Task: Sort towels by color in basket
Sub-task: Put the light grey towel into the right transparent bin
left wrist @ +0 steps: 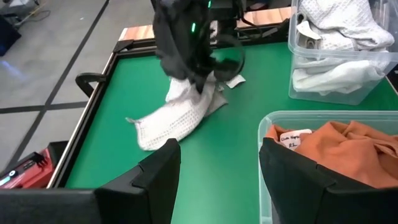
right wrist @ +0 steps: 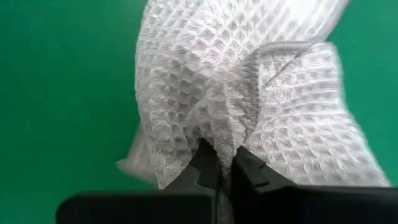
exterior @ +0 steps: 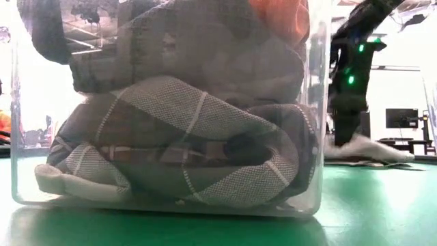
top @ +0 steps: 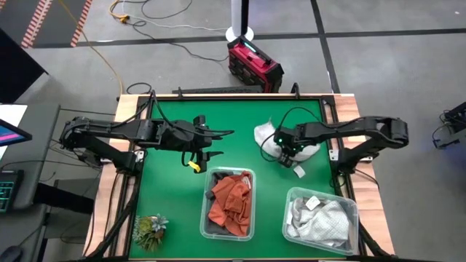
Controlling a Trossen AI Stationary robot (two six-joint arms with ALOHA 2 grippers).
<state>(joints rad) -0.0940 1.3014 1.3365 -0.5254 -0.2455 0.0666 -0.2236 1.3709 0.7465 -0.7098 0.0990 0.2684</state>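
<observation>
My right gripper (right wrist: 225, 167) pinches a fold of the white towel (right wrist: 249, 93), hiding its far edge, at three o'clock on the mat (top: 167, 196). Left gripper (top: 206, 143) waits open at ten o'clock.

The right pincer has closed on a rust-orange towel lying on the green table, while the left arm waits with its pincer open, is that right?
Not quite: the colour is wrong. The right pincer has closed on a white waffle-weave towel lying on the green table, as the right wrist view shows. The rust-orange towels are already in a clear bin. The left pincer does wait open.
</observation>
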